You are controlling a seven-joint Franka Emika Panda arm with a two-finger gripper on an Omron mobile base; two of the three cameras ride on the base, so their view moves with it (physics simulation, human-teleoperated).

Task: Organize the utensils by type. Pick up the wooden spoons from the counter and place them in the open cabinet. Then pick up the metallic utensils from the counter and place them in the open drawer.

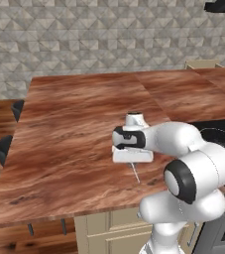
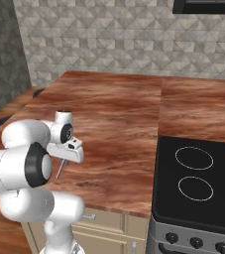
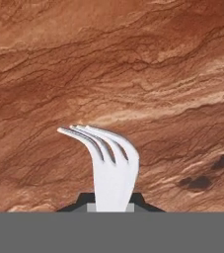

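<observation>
My gripper (image 3: 111, 201) is shut on a silver fork (image 3: 108, 158), one of the metallic utensils. Its curved tines stick out past the dark fingertips toward the counter (image 3: 133, 59), a glossy reddish-brown wood top. In the left base view the gripper (image 1: 132, 162) points down over the counter (image 1: 74, 129) near its front edge, and the fork (image 1: 135, 173) shows as a thin slanted silver sliver below the hand. The right base view has the gripper (image 2: 64, 158) and the fork (image 2: 60, 169) low over the counter (image 2: 124, 114). I cannot tell whether the fork touches the wood.
A black stovetop (image 2: 198, 173) with two ring burners lies right of the counter, also seen as a stovetop (image 1: 218, 131) behind my arm. Cream cabinet fronts (image 1: 109, 233) sit under the counter's front edge. Dark stools (image 1: 4, 148) stand off its left side.
</observation>
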